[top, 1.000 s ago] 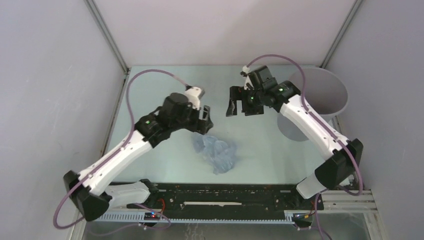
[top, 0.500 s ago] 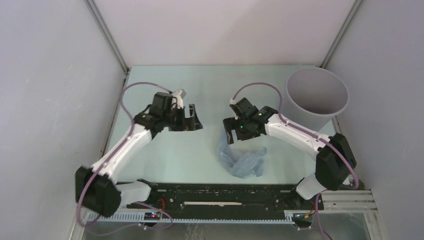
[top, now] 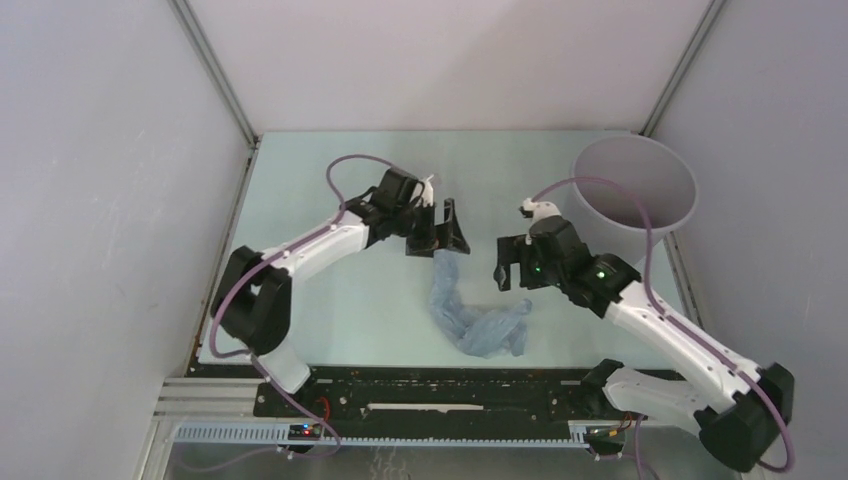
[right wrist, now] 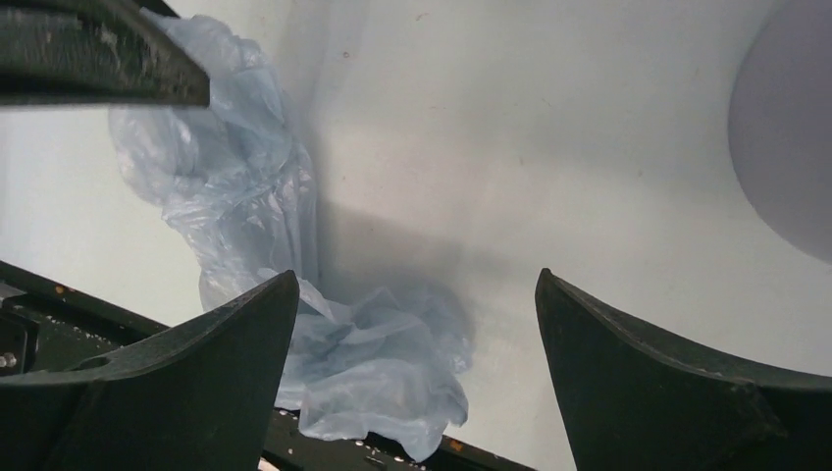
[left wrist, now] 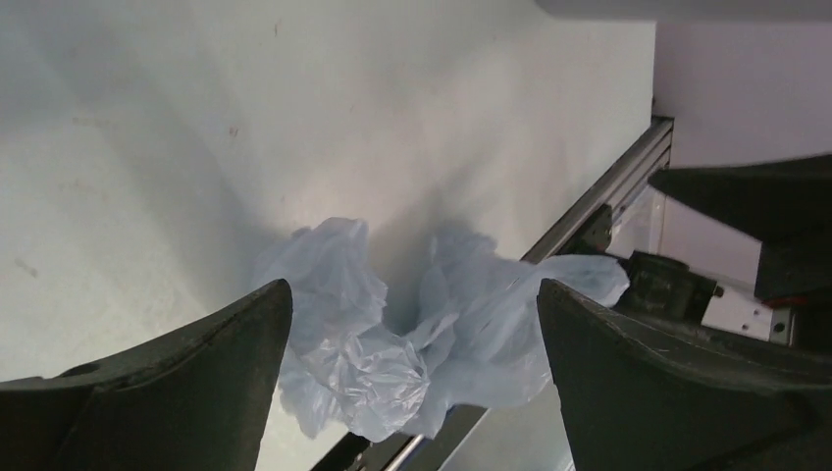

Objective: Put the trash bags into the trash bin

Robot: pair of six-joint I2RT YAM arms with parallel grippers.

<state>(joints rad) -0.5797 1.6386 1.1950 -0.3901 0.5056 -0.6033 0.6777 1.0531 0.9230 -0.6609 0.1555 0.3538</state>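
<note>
- Over the middle of the table (top: 320, 170), our left tool (top: 440, 245) hangs with its two dark fingers spread wide and clamping nothing.
- From the left wrist view, the left tool (left wrist: 412, 294) frames the trash bag (left wrist: 363, 363), whose crumpled pale-blue plastic lies between and beyond the open fingers. We cannot tell whether plastic and fingers touch.
- Just to the right, our right tool (top: 510, 268) is likewise spread wide and holds nothing.
- Its wrist view shows the right tool (right wrist: 417, 285) above the table (right wrist: 540, 147), with the trash bag (right wrist: 235, 186) in the gap between the fingers and running off to the upper left.
- From above, the trash bag (top: 480, 325) runs as a narrow, twisted strip from under the left tool toward the near edge. There it bunches into a loose heap just beside the black rail (top: 450, 385).
- The bag lies on the table between the two tools and outside the bin.
- At the far right corner, the trash bin (top: 640, 165) stands upright, grey and round-rimmed, well apart from the bag. Its curved wall (right wrist: 785, 137) edges into the right wrist view.
- Purple cables (top: 345, 165) loop over both white arms.
</note>
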